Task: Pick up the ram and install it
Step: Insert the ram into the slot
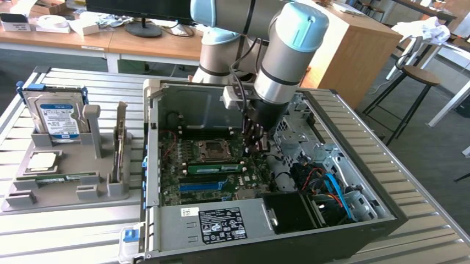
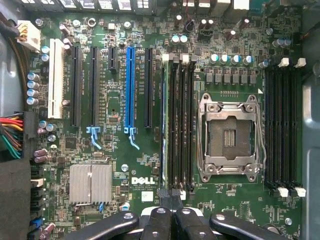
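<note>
A long green ram stick [image 1: 214,166] stands on edge in a memory slot of the motherboard, just beside the empty processor socket [image 1: 213,147]. In the wrist view the ram [image 2: 164,125] shows edge-on in the outermost slot of the black bank next to the socket [image 2: 230,135]. My gripper [image 1: 257,148] reaches down into the open computer case and hangs just above that bank of slots, near one end of it. Its black fingers [image 2: 160,217] are shut together with nothing visible between them [image 2: 171,197].
The case walls [image 1: 151,165] and a drive cage with blue and orange cables [image 1: 331,187] hem in the motherboard. At the exterior view's left, a grey holder [image 1: 66,192] carries a blue-labelled hard drive [image 1: 59,118], a square silver chip [image 1: 42,161] and an upright card [image 1: 120,144].
</note>
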Tool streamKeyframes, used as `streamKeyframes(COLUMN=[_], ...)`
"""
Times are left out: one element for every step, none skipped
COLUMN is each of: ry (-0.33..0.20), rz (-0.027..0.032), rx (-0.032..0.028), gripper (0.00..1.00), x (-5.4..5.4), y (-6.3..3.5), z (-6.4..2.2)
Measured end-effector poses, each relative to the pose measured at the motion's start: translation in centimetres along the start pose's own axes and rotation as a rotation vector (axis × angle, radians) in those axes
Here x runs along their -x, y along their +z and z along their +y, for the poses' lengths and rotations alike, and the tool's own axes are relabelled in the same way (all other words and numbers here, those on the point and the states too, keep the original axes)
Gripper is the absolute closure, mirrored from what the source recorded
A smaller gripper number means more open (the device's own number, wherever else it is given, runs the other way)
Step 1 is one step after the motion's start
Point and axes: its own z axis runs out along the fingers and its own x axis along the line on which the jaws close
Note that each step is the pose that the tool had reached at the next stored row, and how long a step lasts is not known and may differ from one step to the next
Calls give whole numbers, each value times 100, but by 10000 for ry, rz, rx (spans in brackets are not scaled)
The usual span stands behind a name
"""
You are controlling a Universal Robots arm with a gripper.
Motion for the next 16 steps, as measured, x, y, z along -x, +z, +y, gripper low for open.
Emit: streamKeyframes(ry=[-1, -1, -2, -2, -2, -1, -1, -1, -1, -1, -2, -2, -2, -2, -2, -2], rz=[-4, -3, 0, -2, -2, 0, 0, 1, 2, 2, 3, 2, -1, -4, -1, 0], rx=[-2, -1, 0, -1, -1, 0, 0, 0, 0, 0, 1, 0, -1, -1, -1, 0], gripper=[90, 90, 90, 90, 90, 90, 90, 90, 90, 90, 90, 90, 90, 90, 90, 90], x=[0, -1, -3, -4, -4, -5, -5, -6, -6, -6, -6, -6, -5, -5, -6, -7], y=[5, 9, 13, 20, 26, 31, 36, 41, 41, 41, 41, 41, 45, 53, 61, 69], z=[-1, -1, -2, -3, -3, -3, -3, -4, -4, -4, -4, -4, -4, -5, -5, -5])
